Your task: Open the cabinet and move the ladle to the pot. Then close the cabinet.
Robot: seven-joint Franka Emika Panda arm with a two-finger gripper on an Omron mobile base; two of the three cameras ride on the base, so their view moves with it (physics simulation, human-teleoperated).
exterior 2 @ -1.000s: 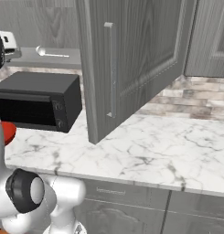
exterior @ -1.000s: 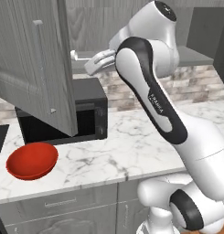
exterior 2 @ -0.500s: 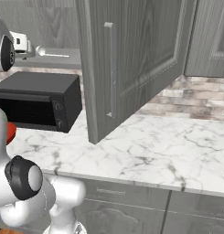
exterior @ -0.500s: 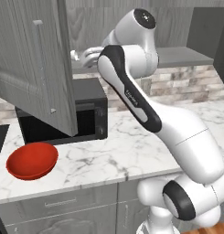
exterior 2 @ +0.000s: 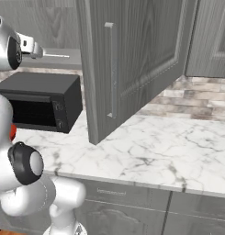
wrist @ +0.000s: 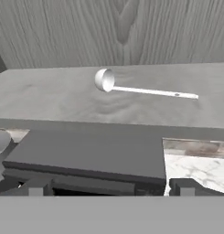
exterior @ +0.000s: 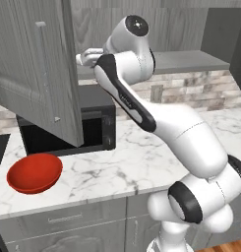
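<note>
The cabinet (exterior: 38, 74) stands open, its door (exterior 2: 141, 55) swung out over the counter. On its grey shelf (wrist: 49, 100) lies the ladle (wrist: 145, 90), bowl to the left and thin handle to the right; its handle (exterior 2: 56, 56) also shows on the shelf's edge. My gripper (exterior: 85, 58) is raised in front of the shelf, just short of the ladle, open with nothing between its fingertips (wrist: 36, 187). In the right base view my gripper (exterior 2: 36, 49) is just left of the ladle's handle. A grey-silver round rim (wrist: 0, 140) at the left edge looks like the pot.
A black microwave (exterior: 68, 128) sits on the marble counter (exterior 2: 169, 151) right under the shelf. A red bowl (exterior: 34, 172) lies near the counter's front left. The open door hangs left of my arm. Drawer fronts (exterior 2: 132, 195) run below.
My arm has swung toward the cabinet opening and brought the hand closer to the shelf and the ladle. The jaws have stayed open. The door, bowl and microwave have not moved.
</note>
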